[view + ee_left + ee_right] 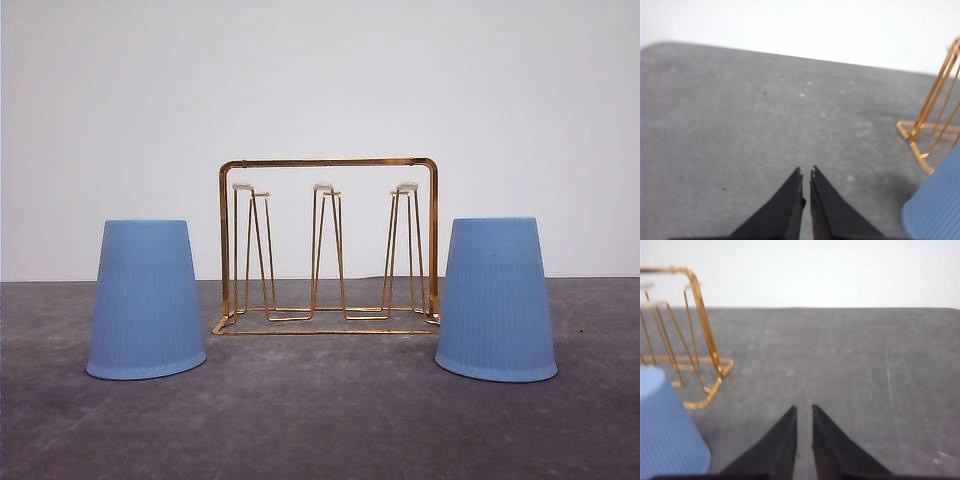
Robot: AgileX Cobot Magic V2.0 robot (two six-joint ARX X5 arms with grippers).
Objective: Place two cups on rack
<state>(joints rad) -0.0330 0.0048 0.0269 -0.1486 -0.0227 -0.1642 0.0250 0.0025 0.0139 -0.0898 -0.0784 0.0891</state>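
Two light-blue ribbed cups stand upside down on the grey table, the left cup [146, 298] and the right cup [496, 298]. Between them, a little farther back, stands the gold wire rack [328, 247] with white-tipped pegs, all bare. In the left wrist view my left gripper [806, 171] is shut over bare table, with the left cup [936, 209] and a corner of the rack [932, 118] off to one side. In the right wrist view my right gripper [803, 409] is shut with nothing between its fingers, beside the right cup [667, 432] and the rack [700, 335].
The grey table [320, 420] runs to a plain white wall [320, 80] behind the rack. Open table surface lies in front of the cups and between each cup and the rack.
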